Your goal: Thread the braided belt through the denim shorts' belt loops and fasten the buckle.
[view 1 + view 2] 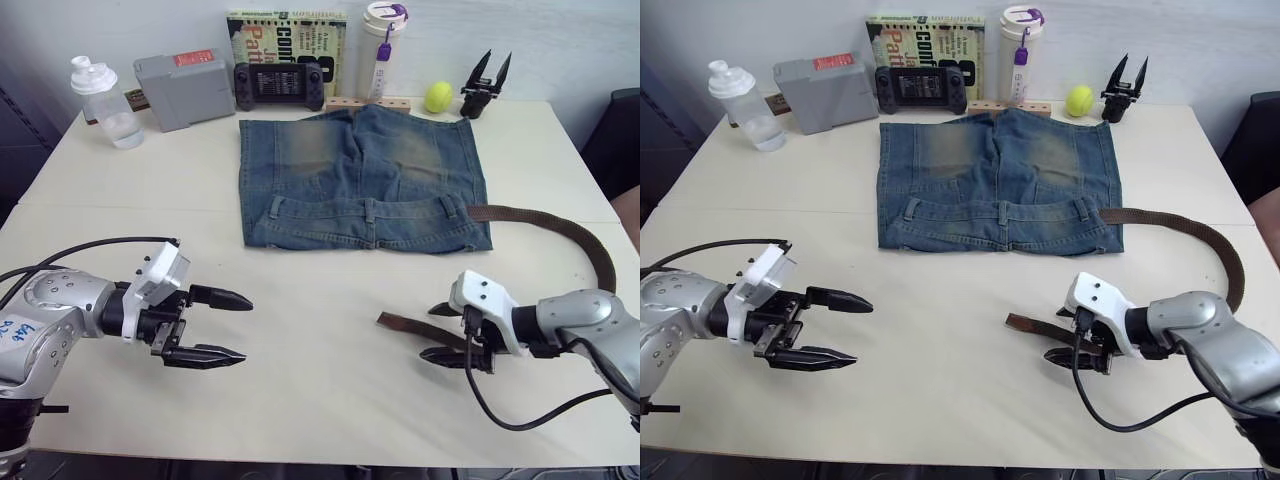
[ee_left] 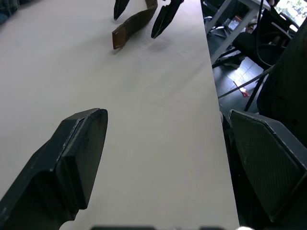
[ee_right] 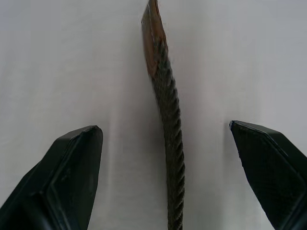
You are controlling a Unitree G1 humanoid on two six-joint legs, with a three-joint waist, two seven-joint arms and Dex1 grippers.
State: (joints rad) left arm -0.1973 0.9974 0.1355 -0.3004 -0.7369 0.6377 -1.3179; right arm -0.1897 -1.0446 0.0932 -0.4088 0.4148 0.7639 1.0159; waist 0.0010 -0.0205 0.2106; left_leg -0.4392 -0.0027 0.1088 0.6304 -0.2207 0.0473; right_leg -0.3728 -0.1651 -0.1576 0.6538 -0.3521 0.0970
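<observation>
The denim shorts (image 1: pixel 360 175) lie flat at the table's middle back, waistband toward me, with belt loops (image 1: pixel 371 210) along it. The braided belt (image 1: pixel 560 228) enters the waistband at its right end, curves out to the right and comes back to its smooth tip (image 1: pixel 398 322) on the table. My right gripper (image 1: pixel 440 333) is open, its fingers either side of the strap (image 3: pixel 170 120) just behind the tip, not touching it. My left gripper (image 1: pixel 228 327) hangs open over bare table at the front left, well short of the shorts. The buckle is out of view.
Along the back edge stand a clear bottle (image 1: pixel 105 103), a grey box (image 1: pixel 184 88), a game console (image 1: pixel 279 85), a book (image 1: pixel 290 45), a white tumbler (image 1: pixel 382 45), a yellow ball (image 1: pixel 438 97) and a spare black gripper (image 1: pixel 486 88). A dark chair (image 1: pixel 615 135) is at the right.
</observation>
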